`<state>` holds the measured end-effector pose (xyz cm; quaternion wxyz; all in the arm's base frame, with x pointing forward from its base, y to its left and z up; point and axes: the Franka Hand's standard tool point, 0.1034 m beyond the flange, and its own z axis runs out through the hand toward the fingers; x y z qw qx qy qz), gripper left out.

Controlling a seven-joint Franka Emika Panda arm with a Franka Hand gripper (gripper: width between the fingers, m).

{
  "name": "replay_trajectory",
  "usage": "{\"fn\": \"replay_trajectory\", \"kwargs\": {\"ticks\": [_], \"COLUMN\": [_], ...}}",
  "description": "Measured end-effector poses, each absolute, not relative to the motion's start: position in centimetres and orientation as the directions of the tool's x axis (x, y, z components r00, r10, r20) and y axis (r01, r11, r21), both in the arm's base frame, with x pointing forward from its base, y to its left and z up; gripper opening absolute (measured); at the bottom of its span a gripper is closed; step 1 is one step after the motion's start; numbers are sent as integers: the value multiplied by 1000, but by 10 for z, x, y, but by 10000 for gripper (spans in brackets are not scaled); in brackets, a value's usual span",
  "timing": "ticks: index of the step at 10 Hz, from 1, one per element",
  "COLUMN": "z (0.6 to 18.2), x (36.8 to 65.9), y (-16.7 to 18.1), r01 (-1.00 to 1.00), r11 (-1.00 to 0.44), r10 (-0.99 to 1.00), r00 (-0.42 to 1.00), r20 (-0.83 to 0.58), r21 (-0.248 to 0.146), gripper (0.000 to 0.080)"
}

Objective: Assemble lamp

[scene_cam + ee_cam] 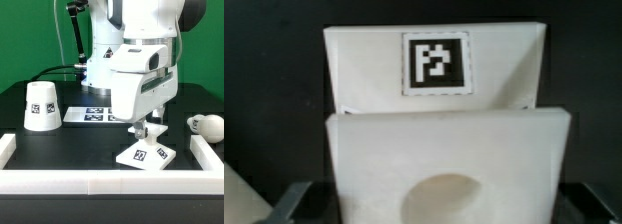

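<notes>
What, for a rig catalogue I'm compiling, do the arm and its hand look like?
The arm is glossy white with rounded shells and dark bands at its upper joints. The hand has a boxy white body with a grey side panel, narrowing to two short fingers. A black cable runs beside the arm. No lettering can be made out on it.

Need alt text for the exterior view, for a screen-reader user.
A white robot arm stands over the middle of a black table, its tool pointing down right over the flat lamp base; it grips the base. The cone shade stands at the exterior view's left, the bulb lies at its right, and the marker board lies behind.
</notes>
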<state>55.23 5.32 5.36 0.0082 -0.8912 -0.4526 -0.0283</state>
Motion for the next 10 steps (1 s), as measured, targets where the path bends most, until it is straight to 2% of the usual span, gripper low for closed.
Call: {"fn": "replay_trajectory", "kwargs": {"ticks": [3,6,10], "z": [53,53,54], "x": [551,566,581], "y": [63,76,95], "r01": [598,315,198], "r11": [-801,-948,-979], "r10": [597,311,193], "r00": [799,946,977], "r20": [71,87,86], "r21": [-1,-38,-52], "gripper": [537,537,537]}}
